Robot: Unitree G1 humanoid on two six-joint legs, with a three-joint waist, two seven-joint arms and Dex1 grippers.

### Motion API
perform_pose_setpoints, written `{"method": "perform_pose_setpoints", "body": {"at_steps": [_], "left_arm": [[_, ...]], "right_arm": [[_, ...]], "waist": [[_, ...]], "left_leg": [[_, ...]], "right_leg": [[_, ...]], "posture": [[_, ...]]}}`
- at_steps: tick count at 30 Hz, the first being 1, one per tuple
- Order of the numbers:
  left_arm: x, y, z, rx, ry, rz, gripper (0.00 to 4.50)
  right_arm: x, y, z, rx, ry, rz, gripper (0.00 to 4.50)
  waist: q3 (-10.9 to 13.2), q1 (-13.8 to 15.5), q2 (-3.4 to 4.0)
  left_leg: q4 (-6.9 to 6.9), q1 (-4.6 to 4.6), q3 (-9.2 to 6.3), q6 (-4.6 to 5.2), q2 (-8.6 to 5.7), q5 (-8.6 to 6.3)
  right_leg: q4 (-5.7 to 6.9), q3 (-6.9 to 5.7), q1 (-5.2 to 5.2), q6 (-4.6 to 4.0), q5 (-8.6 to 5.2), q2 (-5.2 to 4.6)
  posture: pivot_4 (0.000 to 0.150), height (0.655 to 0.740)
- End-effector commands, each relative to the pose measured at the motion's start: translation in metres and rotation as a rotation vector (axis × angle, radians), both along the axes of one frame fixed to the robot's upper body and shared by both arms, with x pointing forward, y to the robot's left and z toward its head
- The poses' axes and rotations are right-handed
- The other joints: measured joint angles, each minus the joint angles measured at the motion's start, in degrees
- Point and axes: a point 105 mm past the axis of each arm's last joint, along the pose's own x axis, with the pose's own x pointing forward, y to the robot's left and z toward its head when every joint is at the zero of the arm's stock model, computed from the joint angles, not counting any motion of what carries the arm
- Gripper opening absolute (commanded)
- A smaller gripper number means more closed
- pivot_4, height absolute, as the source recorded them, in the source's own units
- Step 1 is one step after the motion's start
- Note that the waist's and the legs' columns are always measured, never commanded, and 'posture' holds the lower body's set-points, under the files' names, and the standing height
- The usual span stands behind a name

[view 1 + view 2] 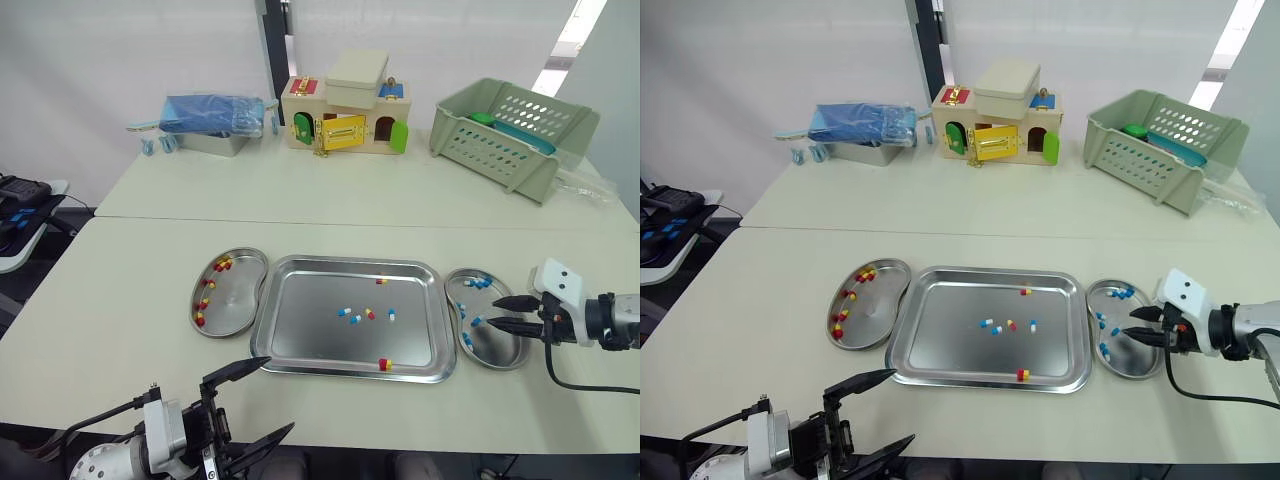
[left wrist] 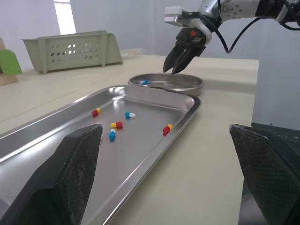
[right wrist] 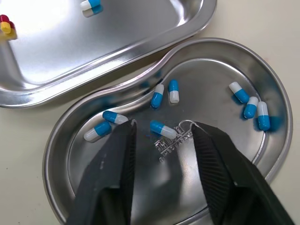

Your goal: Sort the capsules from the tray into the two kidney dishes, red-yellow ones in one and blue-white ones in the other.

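The right gripper (image 1: 492,311) hangs over the right dish (image 1: 500,350), tips a moderate gap apart, nothing pinched. A blue-white capsule (image 3: 163,129) lies on the dish floor between and just beyond them. Its fingers (image 3: 112,178) cover part of that dish, so the count there is unsure. The left gripper (image 1: 280,393) gapes wide and empty at the near edge of the table (image 1: 120,300), its arm cut off. The tray (image 1: 310,330), with six loose capsules (image 1: 370,314), lies just ahead of it.
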Motion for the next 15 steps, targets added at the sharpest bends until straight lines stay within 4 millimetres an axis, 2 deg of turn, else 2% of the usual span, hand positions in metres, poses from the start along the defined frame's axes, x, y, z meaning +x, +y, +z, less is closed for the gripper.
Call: {"method": "perform_pose_setpoints", "body": {"at_steps": [1, 2, 5, 10, 15], "left_arm": [[0.000, 0.000, 0.008, 0.004, -0.037, 0.009, 4.50], [0.000, 0.000, 0.008, 0.003, -0.037, 0.013, 4.50], [0.001, 0.002, 0.009, 0.002, -0.037, 0.035, 4.50], [-0.001, 0.008, 0.011, -0.002, -0.016, 0.118, 4.50], [-0.005, 0.023, 0.012, 0.002, -0.001, 0.236, 4.50]], "right_arm": [[0.001, -0.002, 0.010, -0.005, -0.031, 0.013, 3.18], [0.001, -0.003, 0.012, 0.001, -0.040, 0.010, 3.69], [0.001, -0.008, 0.017, 0.010, -0.059, -0.002, 4.48], [0.002, -0.024, 0.031, 0.058, -0.143, -0.048, 4.48], [0.000, -0.052, 0.033, 0.037, -0.151, -0.099, 4.48]], "waist": [[0.0, 0.0, 0.00], [0.0, 0.0, 0.00], [0.0, 0.0, 0.00], [0.0, 0.0, -0.02], [0.0, 0.0, -0.02]], "left_leg": [[0.00, 0.00, 0.00, 0.00, 0.00, 0.00], [0.00, 0.00, 0.00, 0.00, 0.00, 0.00], [0.00, 0.00, 0.00, 0.00, 0.00, 0.00], [0.01, 0.00, 0.01, 0.00, 0.00, 0.00], [0.00, 0.05, 0.03, 0.00, 0.01, 0.00]], "right_leg": [[0.00, 0.00, 0.00, 0.00, 0.00, 0.00], [-0.01, 0.00, 0.01, 0.00, 0.00, 0.00], [-0.02, 0.00, 0.02, 0.00, 0.00, 0.00], [-0.05, -0.01, 0.06, 0.00, 0.00, 0.00], [-0.09, -0.04, 0.14, 0.00, 0.00, -0.01]], "posture": [[0.150, 0.7400], [0.150, 0.7400], [0.150, 0.7400], [0.150, 0.7400], [0.150, 0.7400]]}}
